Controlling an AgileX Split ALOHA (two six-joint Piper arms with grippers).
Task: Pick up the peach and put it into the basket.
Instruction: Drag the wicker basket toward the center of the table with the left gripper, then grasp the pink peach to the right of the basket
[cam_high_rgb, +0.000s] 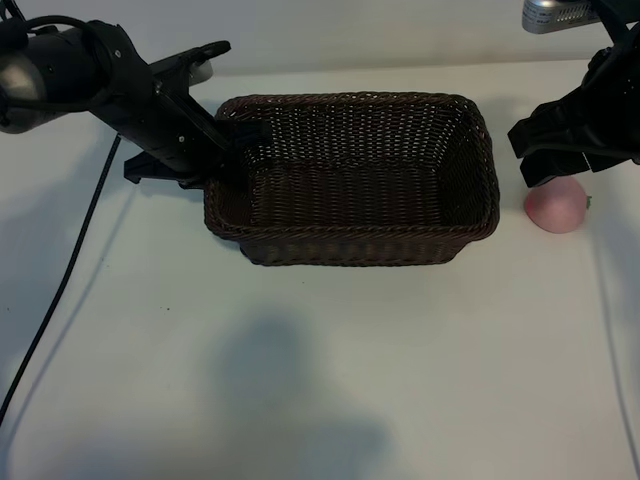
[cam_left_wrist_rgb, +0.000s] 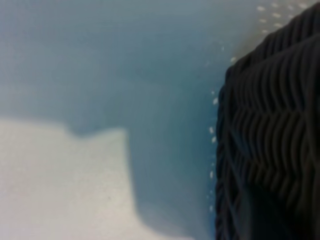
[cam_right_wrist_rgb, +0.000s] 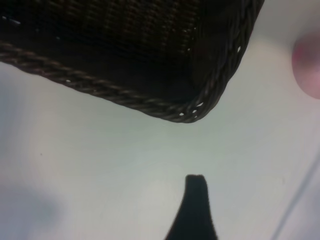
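The dark brown wicker basket (cam_high_rgb: 352, 99) stands in the middle of the white table. The pale pink peach (cam_high_rgb: 556, 205) lies on the table just off the basket's right end, apart from it. My right gripper (cam_high_rgb: 523, 157) hovers open directly behind the peach, with nothing between its fingers. In the right wrist view one dark fingertip (cam_right_wrist_rgb: 195, 183) shows over bare table, with the basket's corner (cam_right_wrist_rgb: 190, 112) and the peach's edge (cam_right_wrist_rgb: 309, 70) beyond. My left gripper (cam_high_rgb: 238, 138) is at the basket's left rim; the left wrist view shows the woven wall (cam_left_wrist_rgb: 272, 125) and bare table beside it.
A black cable (cam_high_rgb: 62, 280) runs down the table's left side. A silver device (cam_high_rgb: 556, 12) sits at the top right corner. A soft shadow (cam_high_rgb: 290, 390) falls on the table in front of the basket.
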